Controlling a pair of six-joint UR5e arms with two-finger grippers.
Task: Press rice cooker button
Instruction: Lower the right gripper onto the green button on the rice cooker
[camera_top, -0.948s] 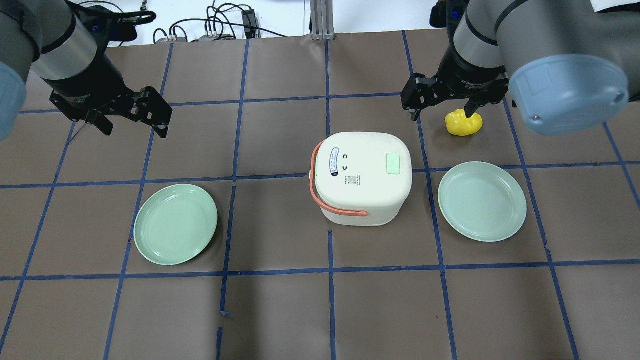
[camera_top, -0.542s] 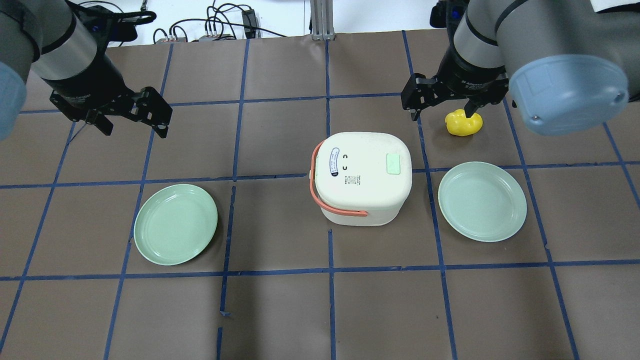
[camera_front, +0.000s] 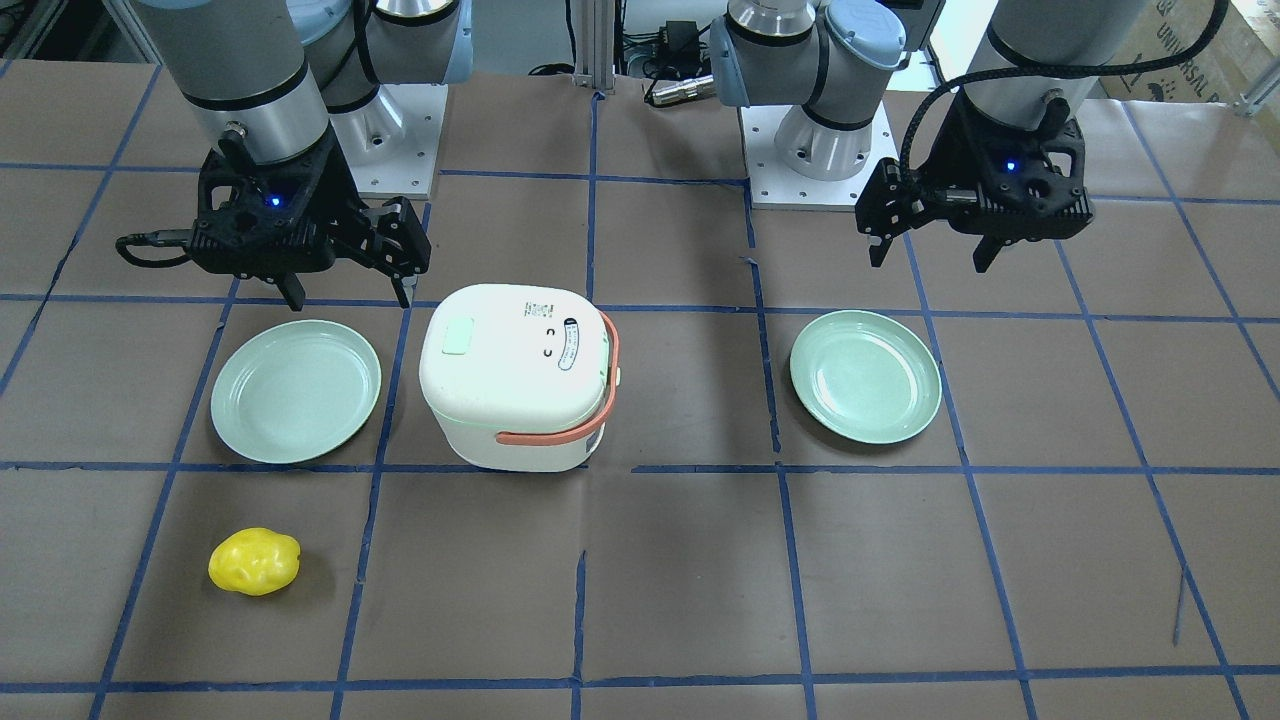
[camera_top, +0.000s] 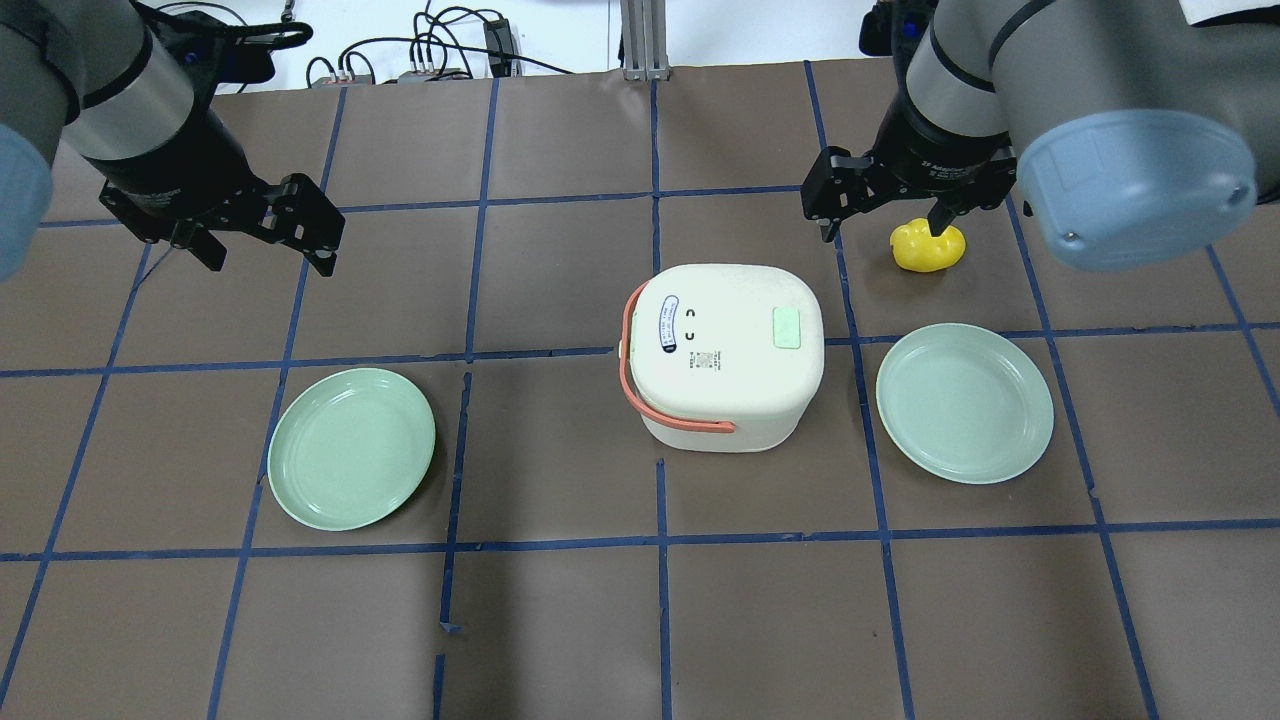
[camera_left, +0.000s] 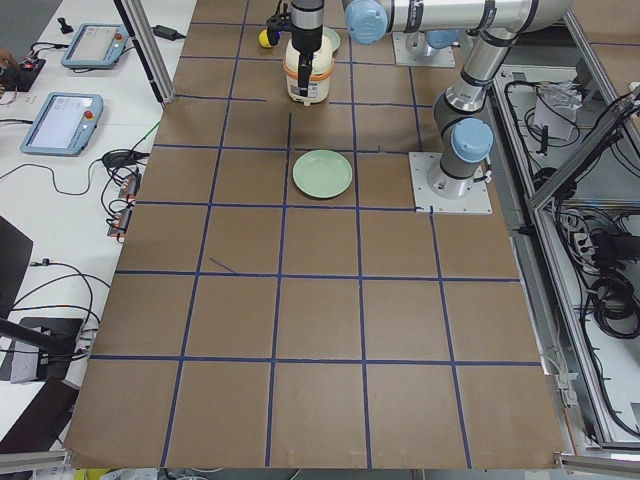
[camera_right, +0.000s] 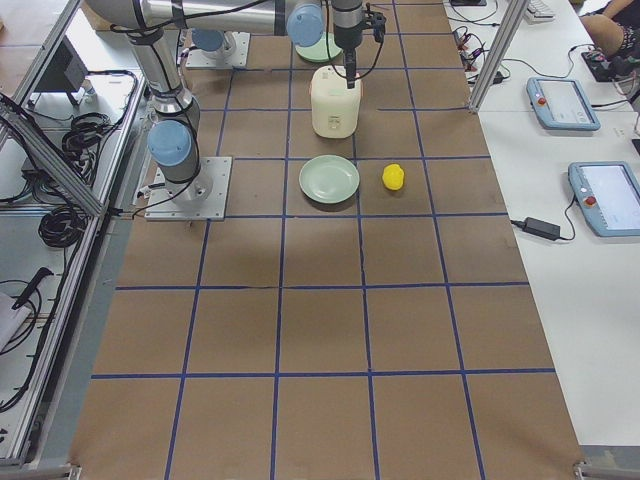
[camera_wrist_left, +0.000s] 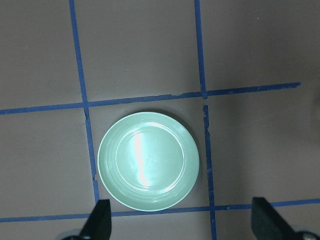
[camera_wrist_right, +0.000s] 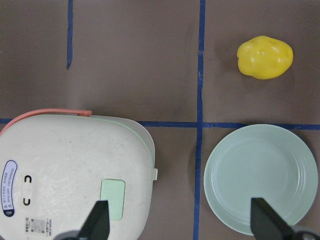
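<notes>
The white rice cooker (camera_top: 725, 350) stands at mid-table, lid shut, its coral handle (camera_top: 628, 350) folded to the left side. It also shows in the front view (camera_front: 510, 375) and the right wrist view (camera_wrist_right: 70, 175). A mint-green square button (camera_top: 788, 327) sits on the lid's right part and shows in the right wrist view (camera_wrist_right: 112, 199). My right gripper (camera_top: 885, 232) is open and empty, hanging just behind the cooker's right rear corner. My left gripper (camera_top: 270, 262) is open and empty, far to the cooker's left.
A yellow lumpy fruit-like thing (camera_top: 928, 247) lies well beyond my right gripper. One mint plate (camera_top: 964, 402) lies right of the cooker, another (camera_top: 350, 448) lies left of it, below my left gripper (camera_wrist_left: 182, 225). Blue tape lines grid the brown table.
</notes>
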